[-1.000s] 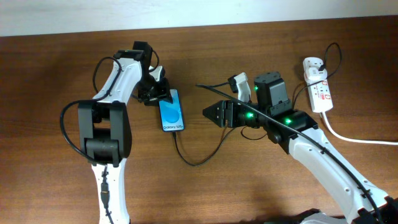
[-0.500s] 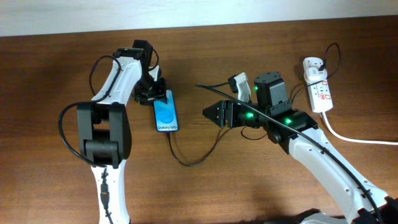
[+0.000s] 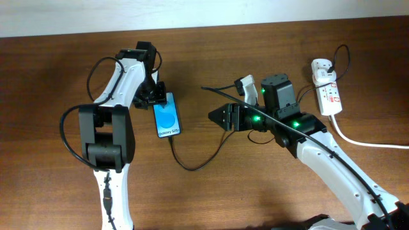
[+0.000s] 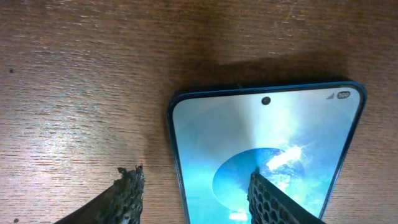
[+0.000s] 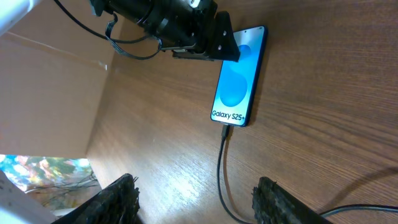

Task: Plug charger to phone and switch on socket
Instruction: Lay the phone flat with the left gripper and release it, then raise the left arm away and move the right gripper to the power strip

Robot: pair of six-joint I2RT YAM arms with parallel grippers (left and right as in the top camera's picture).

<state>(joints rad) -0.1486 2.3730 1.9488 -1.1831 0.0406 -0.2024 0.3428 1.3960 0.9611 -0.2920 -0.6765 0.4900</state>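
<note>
The phone (image 3: 167, 119) lies flat on the wooden table, its blue screen up, with the "Galaxy" text at its near short edge. The thin black charger (image 3: 192, 166) joins that edge and loops right under my right arm. My left gripper (image 3: 155, 97) is open at the phone's far end. In the left wrist view its fingers (image 4: 198, 190) straddle the phone's (image 4: 267, 143) left edge, one finger over the screen. My right gripper (image 3: 217, 118) is open and empty, right of the phone. The right wrist view shows the phone (image 5: 239, 78) and charger (image 5: 220, 168) ahead of the fingers (image 5: 199, 199). The socket (image 3: 327, 94) lies far right.
A thick white cord (image 3: 364, 142) leaves the socket's near end toward the right edge. A white plug (image 3: 323, 67) with a black lead sits in the socket's far end. The table's far edge meets a pale wall (image 3: 255, 13).
My left gripper moved left and the phone slid left with it, turning slightly more askew. The charger loop followed. The right arm has not moved.
</note>
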